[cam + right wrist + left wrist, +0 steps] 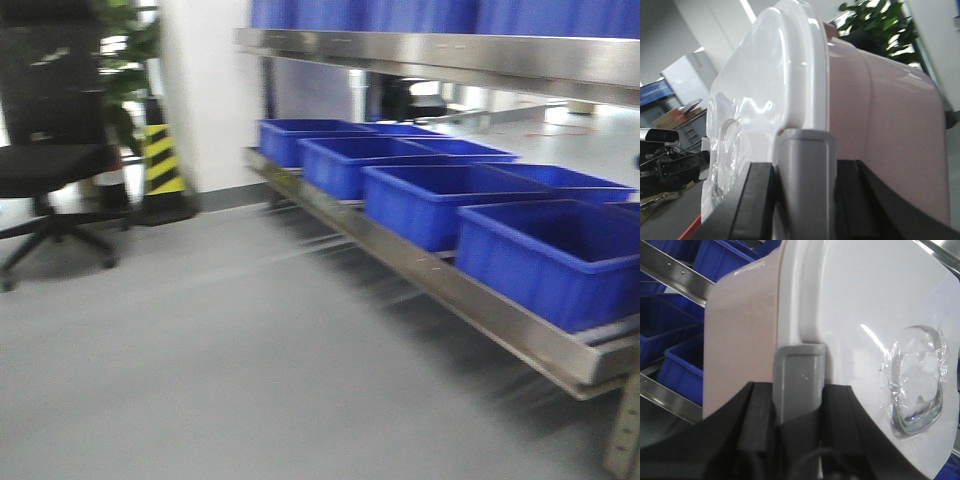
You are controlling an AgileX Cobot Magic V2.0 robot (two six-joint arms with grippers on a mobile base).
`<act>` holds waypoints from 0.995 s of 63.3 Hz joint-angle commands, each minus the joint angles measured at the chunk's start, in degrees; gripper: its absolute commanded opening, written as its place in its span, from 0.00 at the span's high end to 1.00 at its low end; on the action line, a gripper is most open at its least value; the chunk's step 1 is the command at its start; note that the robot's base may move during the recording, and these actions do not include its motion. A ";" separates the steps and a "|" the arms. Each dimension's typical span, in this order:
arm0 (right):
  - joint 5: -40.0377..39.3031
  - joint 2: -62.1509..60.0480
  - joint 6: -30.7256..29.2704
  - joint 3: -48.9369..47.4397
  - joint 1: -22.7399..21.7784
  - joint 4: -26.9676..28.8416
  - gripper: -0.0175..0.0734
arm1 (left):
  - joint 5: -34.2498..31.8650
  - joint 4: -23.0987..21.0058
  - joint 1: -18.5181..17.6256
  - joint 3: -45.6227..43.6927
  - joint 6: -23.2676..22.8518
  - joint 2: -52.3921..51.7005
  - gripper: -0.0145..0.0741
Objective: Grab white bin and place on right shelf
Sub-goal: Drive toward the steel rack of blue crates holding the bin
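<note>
Grey floor, black office chair, white wall

No lettering, brand or number reading legibly in any view, yellow-and-black warning stripes running down a post by the white wall, clear taped patch on the white bin showing nothing legible.
</note>
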 commanded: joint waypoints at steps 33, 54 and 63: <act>17.56 -1.62 -0.92 -2.11 2.17 4.81 0.73 | 15.90 -5.24 -2.59 -1.74 2.78 -2.52 0.98; 17.49 -1.62 -0.92 -2.11 2.17 4.81 0.73 | 15.90 -5.24 -2.59 -1.74 2.78 -2.52 0.98; 17.49 -1.62 -0.92 -2.11 2.17 4.81 0.73 | 15.90 -5.24 -2.59 -1.74 2.78 -2.52 0.98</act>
